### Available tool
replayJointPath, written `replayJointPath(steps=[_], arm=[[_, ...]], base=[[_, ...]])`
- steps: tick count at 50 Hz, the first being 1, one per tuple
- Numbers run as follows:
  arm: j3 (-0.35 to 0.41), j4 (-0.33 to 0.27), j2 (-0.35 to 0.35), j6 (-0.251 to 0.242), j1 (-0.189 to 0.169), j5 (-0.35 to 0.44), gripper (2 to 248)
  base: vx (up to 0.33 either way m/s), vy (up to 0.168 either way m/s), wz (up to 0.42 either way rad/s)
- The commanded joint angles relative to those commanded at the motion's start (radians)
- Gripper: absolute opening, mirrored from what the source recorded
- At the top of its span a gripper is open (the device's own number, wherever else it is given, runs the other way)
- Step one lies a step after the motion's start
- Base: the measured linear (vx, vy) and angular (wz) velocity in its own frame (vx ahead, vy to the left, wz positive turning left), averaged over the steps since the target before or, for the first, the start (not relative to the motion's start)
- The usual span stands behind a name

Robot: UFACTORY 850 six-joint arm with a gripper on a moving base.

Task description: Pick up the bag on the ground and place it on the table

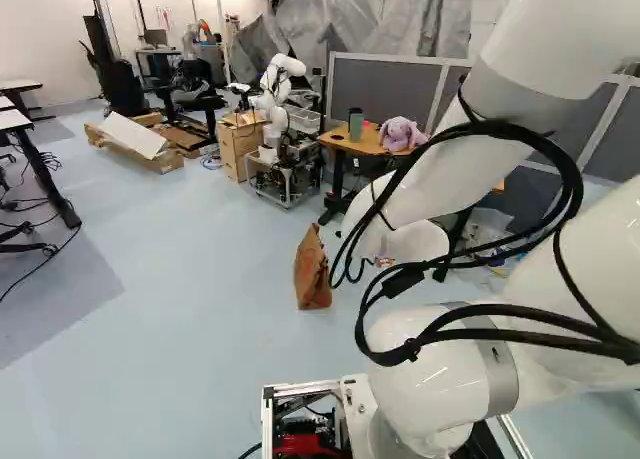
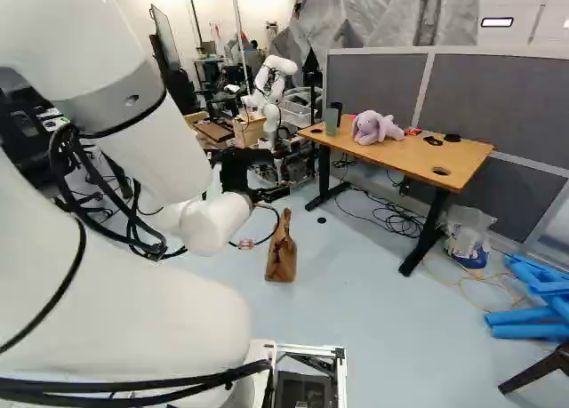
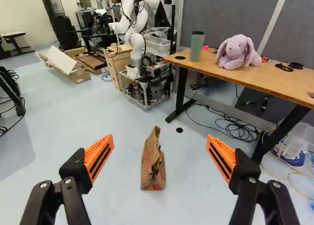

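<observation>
In the right base view, the black gripper point(image 2: 238, 172) shows partly past the white wrist, left of the brown paper bag point(image 2: 281, 252) and higher than it. The bag stands upright on the pale floor, its crumpled top narrowing to a point; it also shows left of the arm in the left base view point(image 1: 312, 271). In the wrist view the gripper point(image 3: 160, 154) is wide open, nothing between its orange pads, and the bag point(image 3: 153, 163) stands on the floor farther ahead, in line with the gap. The wooden table point(image 2: 404, 155) is beyond the bag and to its right.
A purple plush rabbit point(image 3: 237, 52) and a green cup point(image 3: 196, 46) are on the table. Cables point(image 3: 230, 127) lie under it, near its dark legs. Another robot point(image 3: 140, 24) stands left of the table beside wooden boxes. Blue pieces point(image 2: 533, 301) lie at the right.
</observation>
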Motion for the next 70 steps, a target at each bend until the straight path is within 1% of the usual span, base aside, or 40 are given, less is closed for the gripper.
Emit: replayJointPath(steps=[68,70], arm=[[0.000,0.000,0.000,0.000,0.000,0.000,247],[-0.011,0.000,-0.013,0.000,0.000,0.000,247]], base=[[0.110,0.000,-0.004],[0.091,0.003,-0.014]])
